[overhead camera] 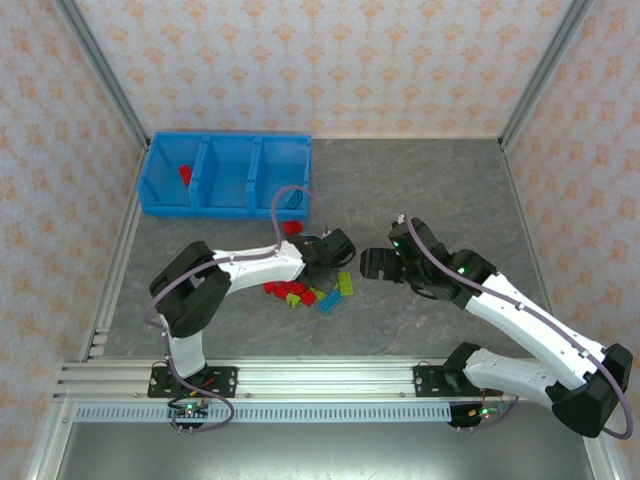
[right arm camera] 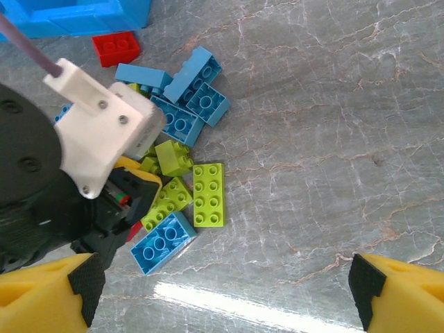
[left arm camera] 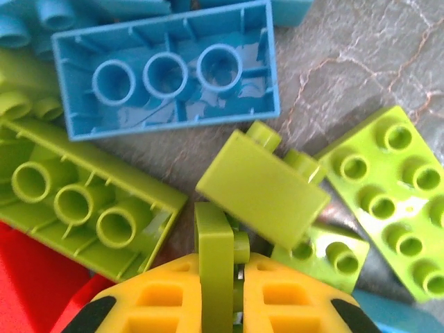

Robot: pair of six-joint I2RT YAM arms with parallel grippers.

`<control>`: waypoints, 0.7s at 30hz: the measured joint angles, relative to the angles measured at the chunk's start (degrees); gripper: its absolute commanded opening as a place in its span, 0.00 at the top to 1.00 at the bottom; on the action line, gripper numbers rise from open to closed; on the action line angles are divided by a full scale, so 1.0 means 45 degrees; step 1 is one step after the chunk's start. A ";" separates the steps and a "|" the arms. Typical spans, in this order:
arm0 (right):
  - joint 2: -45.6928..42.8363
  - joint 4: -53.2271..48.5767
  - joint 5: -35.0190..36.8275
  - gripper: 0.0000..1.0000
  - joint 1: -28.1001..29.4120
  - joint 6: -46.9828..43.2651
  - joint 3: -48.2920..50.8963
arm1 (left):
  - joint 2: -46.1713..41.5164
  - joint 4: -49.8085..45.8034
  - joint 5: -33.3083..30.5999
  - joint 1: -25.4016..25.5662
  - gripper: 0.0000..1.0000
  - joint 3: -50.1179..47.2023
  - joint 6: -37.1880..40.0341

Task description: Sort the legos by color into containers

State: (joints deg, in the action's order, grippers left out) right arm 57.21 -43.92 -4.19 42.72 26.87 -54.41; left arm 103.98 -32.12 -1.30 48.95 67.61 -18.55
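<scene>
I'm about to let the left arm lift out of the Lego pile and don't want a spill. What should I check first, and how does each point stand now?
1. Left jaws' grip: ok, shut on a lime brick that stands on edge between them.
2. Held brick free of its neighbours: not ok, a tilted lime brick crowds right against it.
3. Right jaws out of the way: ok, wide open with nothing between them, off to the side of the pile.
4. Drop compartment for lime: cannot tell; the tray shows just a red brick in its left compartment and a blue one in its right.
</scene>
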 measured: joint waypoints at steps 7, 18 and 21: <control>-0.0219 0.0257 -0.0180 0.07 0.0000 0.0243 0.0000 | -0.3274 0.0078 0.0272 -0.1297 0.93 -0.0267 0.0010; -0.0325 0.0427 -0.0160 0.07 0.0000 0.0374 0.0000 | -0.1574 0.0539 0.0068 -0.9209 0.93 0.3497 0.0092; -0.0325 0.0423 -0.0155 0.07 0.0000 0.0369 0.0000 | 0.0073 0.0520 0.0083 -1.0108 0.86 0.5251 0.0102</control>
State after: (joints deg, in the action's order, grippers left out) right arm 55.75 -42.02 -4.89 42.72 28.53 -54.41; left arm 104.31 -29.78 -0.93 3.46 91.24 -18.09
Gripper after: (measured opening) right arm 0.928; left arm 0.137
